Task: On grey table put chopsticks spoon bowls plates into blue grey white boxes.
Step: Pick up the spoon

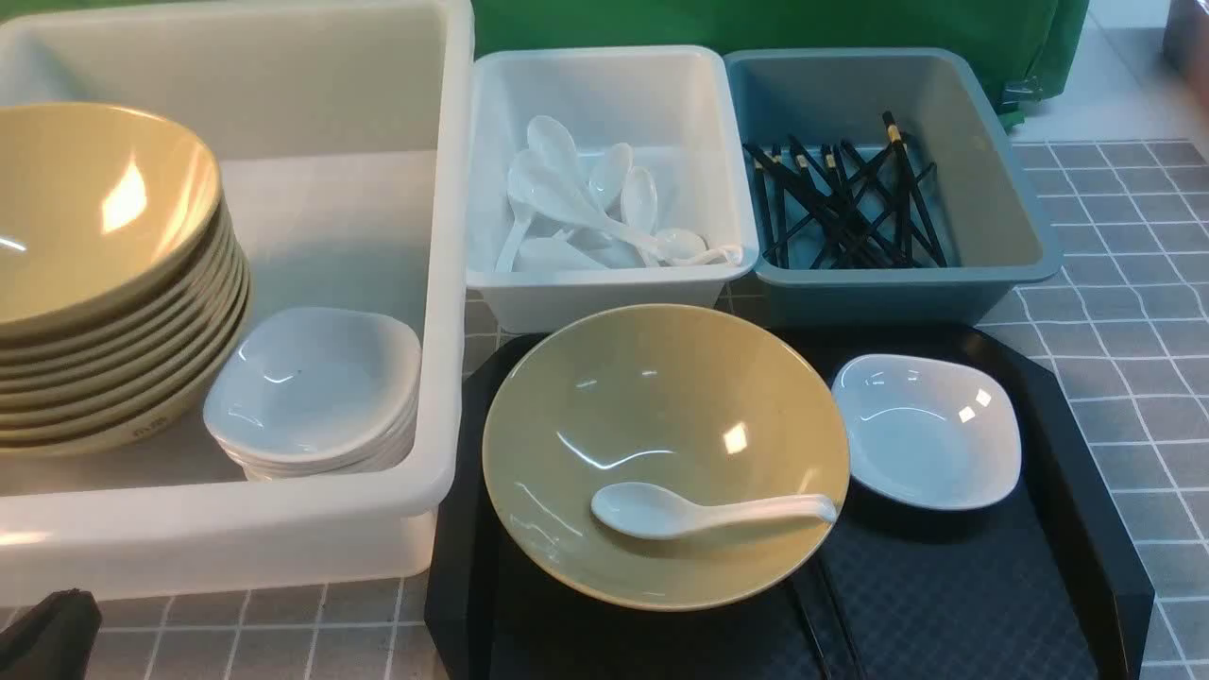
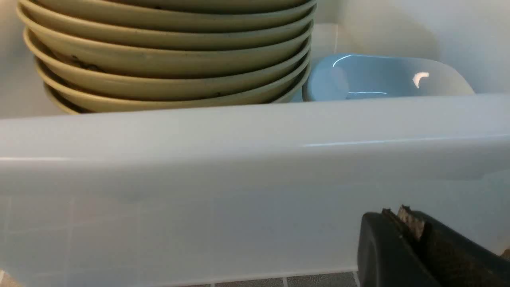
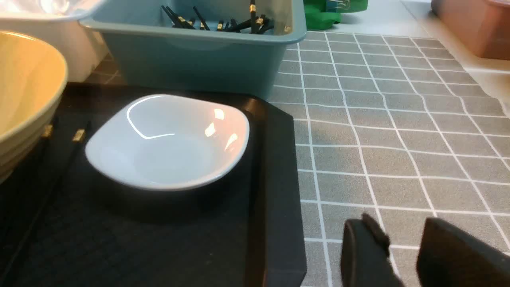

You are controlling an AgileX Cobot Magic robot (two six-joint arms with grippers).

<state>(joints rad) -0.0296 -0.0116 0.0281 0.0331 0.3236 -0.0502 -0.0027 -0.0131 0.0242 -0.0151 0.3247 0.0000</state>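
A beige bowl (image 1: pixel 661 444) with a white spoon (image 1: pixel 708 512) in it sits on the black tray (image 1: pixel 1086 529). A white plate (image 1: pixel 930 430) sits beside it. Two chopsticks (image 3: pixel 78 135) lie on the tray, partly under the bowl. The large tub (image 1: pixel 444 236) holds stacked bowls (image 1: pixel 113 283) and plates (image 1: pixel 316 387). The white box (image 1: pixel 604 293) holds spoons. The blue-grey box (image 1: pixel 907 293) holds chopsticks (image 1: pixel 850 203). My left gripper (image 2: pixel 402 217) is shut and empty, low outside the tub's near wall (image 2: pixel 239 159). My right gripper (image 3: pixel 398 223) is open and empty over the grey table (image 3: pixel 398 119), right of the tray.
A green cloth (image 1: pixel 756 24) hangs behind the boxes. A brownish bin (image 3: pixel 478 28) stands at the far right of the table. The boxes stand close together along the tray's far edge.
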